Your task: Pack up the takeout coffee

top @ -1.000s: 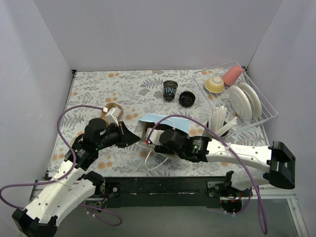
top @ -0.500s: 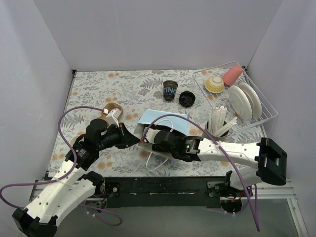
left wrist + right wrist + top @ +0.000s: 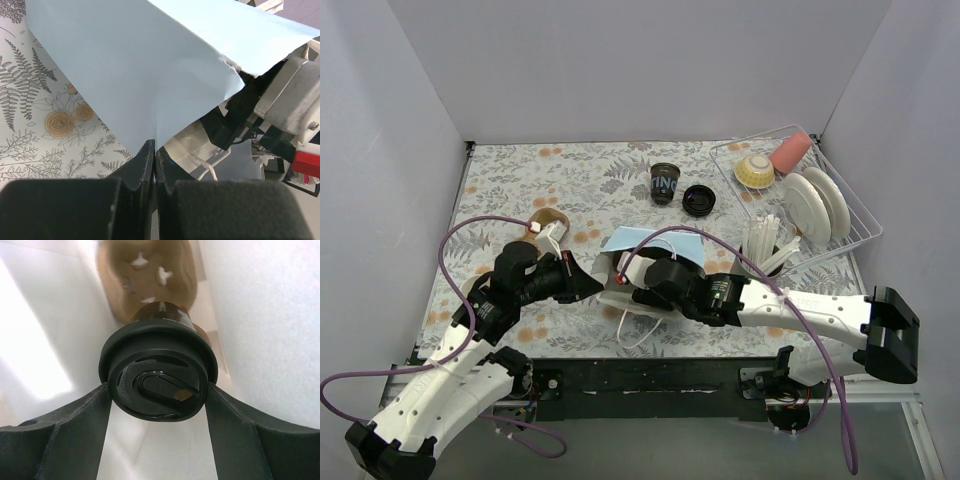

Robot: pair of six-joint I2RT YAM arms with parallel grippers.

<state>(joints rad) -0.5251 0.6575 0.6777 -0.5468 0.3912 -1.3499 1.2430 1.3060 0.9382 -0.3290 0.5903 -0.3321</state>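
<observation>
A light blue paper bag (image 3: 655,243) lies on its side mid-table, mouth toward the arms. My left gripper (image 3: 582,283) is shut on the bag's edge (image 3: 154,150), holding the blue sheet (image 3: 150,60) up. My right gripper (image 3: 626,280) reaches into the mouth. Inside, its fingers press both sides of a takeout coffee's round black lid (image 3: 157,385), so my right gripper (image 3: 158,390) is holding that cup. A brown cardboard carrier (image 3: 145,275) sits deeper in the bag. A second black cup (image 3: 664,183) with white lettering stands uncovered at the back, its loose lid (image 3: 699,200) beside it.
A wire dish rack (image 3: 850,215) with plates, a bowl and a pink cup fills the back right. A grey holder with white utensils (image 3: 760,262) stands just right of the bag. A brown cardboard piece (image 3: 548,222) lies left of the bag.
The right arm pushed a little leftward into the bag, then eased back slightly. The left gripper has kept its hold on the bag's edge.
</observation>
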